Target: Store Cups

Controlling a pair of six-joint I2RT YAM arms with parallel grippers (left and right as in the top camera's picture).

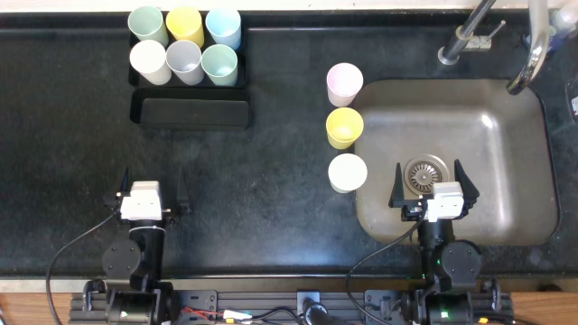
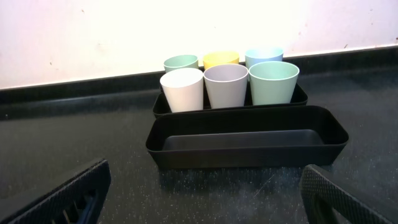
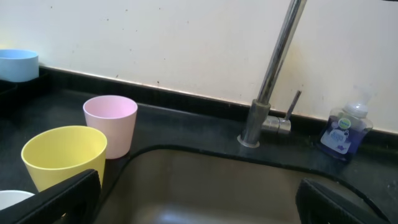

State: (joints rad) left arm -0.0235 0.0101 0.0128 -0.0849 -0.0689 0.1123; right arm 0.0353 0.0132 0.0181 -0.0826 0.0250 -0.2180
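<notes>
Both arms are sitting low near their bases at the near edge of the dark counter [image 1: 271, 181]. The left hand [image 1: 153, 185] is hanging released, its two fingers spread wide with nothing between them, and it is facing the empty tray [image 2: 249, 146], a long black bin that is lying on the counter well ahead of it. Just behind that bin, touching or nearly touching it, the far tray [image 1: 244, 68] is holding six upright cups in two rows: a pale green cup [image 1: 146, 24], a yellow cup [image 1: 184, 25] and a blue cup [image 1: 223, 25] are standing at the back, and a white cup [image 1: 149, 61], a grey cup [image 1: 185, 60] and a mint cup [image 1: 219, 63] are standing in front. The right hand [image 1: 429, 179] is likewise hanging released, fingers apart and gripping nothing, over the near part of the sink [image 1: 488, 117] by the drain. Three more cups are standing upright in a line on the counter along the sink's left rim: a pink cup [image 1: 344, 83] farthest back, a loose yellow cup [image 1: 344, 126] in the middle, and a loose white cup [image 1: 348, 171] nearest the right hand. The faucet [image 3: 267, 81] is rising behind the sink, with a soap bottle [image 3: 345, 134] beside it.
</notes>
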